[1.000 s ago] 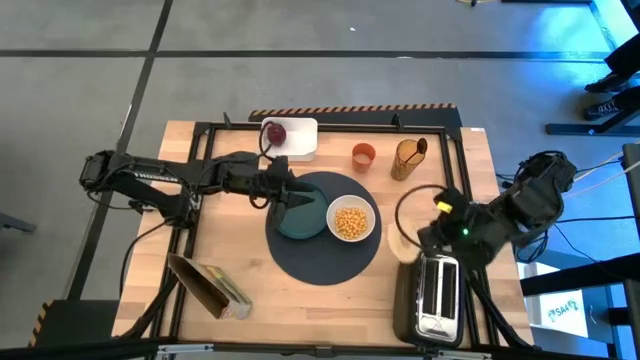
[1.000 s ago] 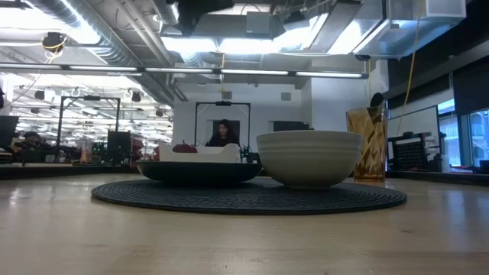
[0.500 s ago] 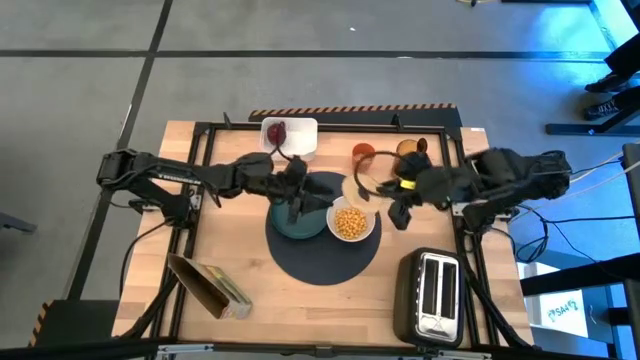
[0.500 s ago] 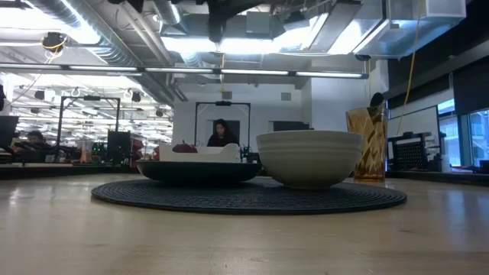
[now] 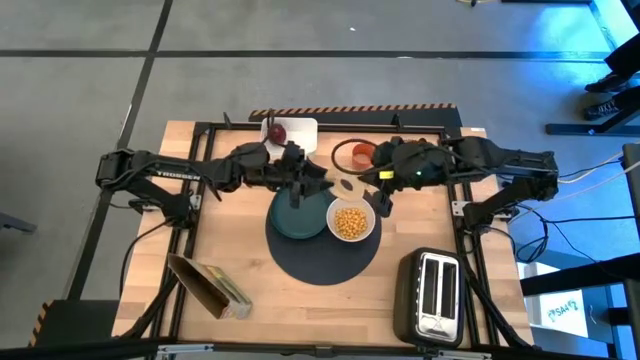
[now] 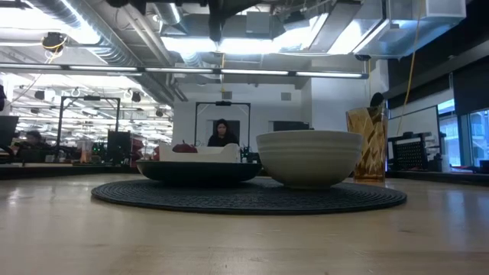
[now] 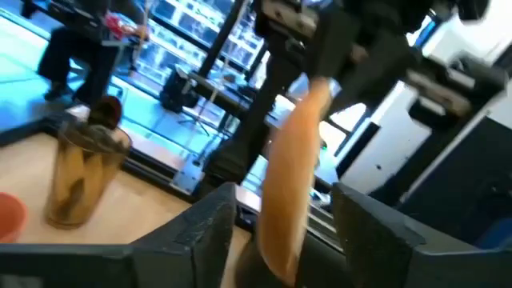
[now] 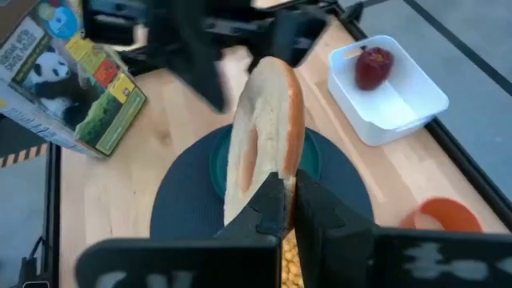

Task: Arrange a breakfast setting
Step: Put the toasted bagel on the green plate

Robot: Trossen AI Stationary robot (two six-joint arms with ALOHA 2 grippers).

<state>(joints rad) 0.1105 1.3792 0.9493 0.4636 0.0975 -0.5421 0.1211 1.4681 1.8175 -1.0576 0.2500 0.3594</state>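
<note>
My right gripper is shut on a pale bagel, held above the table between the teal plate and the white bowl of yellow cereal. Plate and bowl sit on the dark round mat. My left gripper is open above the plate. Its fingers stand on either side of the bagel without touching it. The orange cup stands at the far side. The red fruit lies in a white tub. I see no spoon. My right gripper pinches the bagel's rim between its two fingers, at the part of the ring nearest the wrist. The fingers come slanting down from the table's right. The bagel stands on edge beyond the fingertips, cut face showing, lifted clear above the plate and mat.
A silver-and-black toaster stands at the near right corner. The cereal box lies at the near left. An amber glass stands at the far side next to the orange cup. Bare wood shows at the left and in front of the mat.
My right gripper has carried the bagel from beside the toaster toward the table's far left, to just above the plate's edge. My left gripper has shifted slightly toward the right and far edges, and the bagel now stands between its open fingers.
</note>
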